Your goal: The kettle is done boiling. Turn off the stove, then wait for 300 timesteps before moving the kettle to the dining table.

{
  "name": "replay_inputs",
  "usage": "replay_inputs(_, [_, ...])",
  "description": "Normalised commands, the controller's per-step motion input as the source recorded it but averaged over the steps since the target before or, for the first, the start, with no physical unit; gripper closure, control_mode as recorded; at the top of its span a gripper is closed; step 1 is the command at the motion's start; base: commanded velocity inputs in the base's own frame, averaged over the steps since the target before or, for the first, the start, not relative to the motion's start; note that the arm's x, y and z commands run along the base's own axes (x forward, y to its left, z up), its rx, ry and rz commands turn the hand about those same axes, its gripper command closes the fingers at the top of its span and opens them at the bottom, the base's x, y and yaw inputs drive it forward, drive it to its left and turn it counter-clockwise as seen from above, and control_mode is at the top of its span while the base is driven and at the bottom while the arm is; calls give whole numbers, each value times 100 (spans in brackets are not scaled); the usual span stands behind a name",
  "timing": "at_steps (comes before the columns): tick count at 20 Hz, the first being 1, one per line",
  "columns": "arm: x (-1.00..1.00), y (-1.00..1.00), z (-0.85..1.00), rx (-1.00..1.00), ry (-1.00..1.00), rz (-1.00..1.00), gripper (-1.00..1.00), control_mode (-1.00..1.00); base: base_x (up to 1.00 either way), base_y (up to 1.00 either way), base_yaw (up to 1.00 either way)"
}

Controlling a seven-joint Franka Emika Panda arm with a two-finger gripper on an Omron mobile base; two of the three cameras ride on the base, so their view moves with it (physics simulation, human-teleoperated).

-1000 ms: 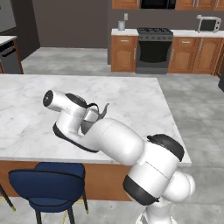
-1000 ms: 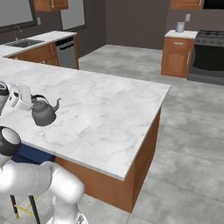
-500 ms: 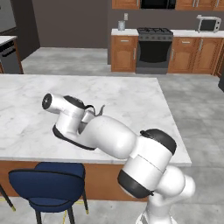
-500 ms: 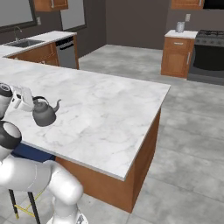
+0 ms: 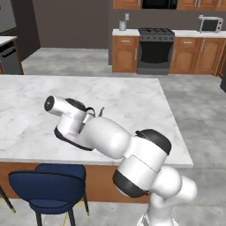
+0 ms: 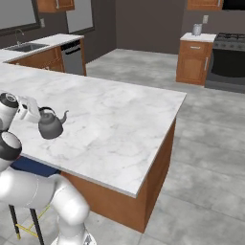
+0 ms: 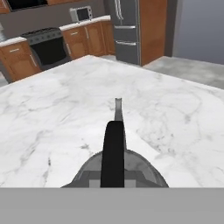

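Above the dining table point(image 6: 119, 115) the gripper point(image 6: 37, 111) is clamped on the kettle point(image 6: 50, 125) handle, while the hand view catches the stove point(image 7: 48, 46).

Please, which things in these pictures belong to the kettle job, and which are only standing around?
Belong to the job:
kettle
dining table
stove
gripper, shut on the kettle's handle

Only standing around:
microwave
blue stool
fridge
sink

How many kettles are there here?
1: the kettle hangs from the gripper above the dining table. Others could be hidden.
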Motion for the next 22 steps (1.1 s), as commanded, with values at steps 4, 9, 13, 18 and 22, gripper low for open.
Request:
replay_inputs(4, [25, 3, -20, 0, 0, 1, 100, -100, 0, 0, 0])
replay_inputs(9, [19, 5, -20, 0, 0, 1, 100, -100, 0, 0, 0])
replay_inputs(13, [14, 9, -21, 0, 0, 1, 100, -100, 0, 0, 0])
replay_inputs(18, [11, 9, -20, 0, 0, 1, 100, -100, 0, 0, 0])
replay_inputs(22, [14, 8, -13, 0, 0, 1, 100, -100, 0, 0, 0])
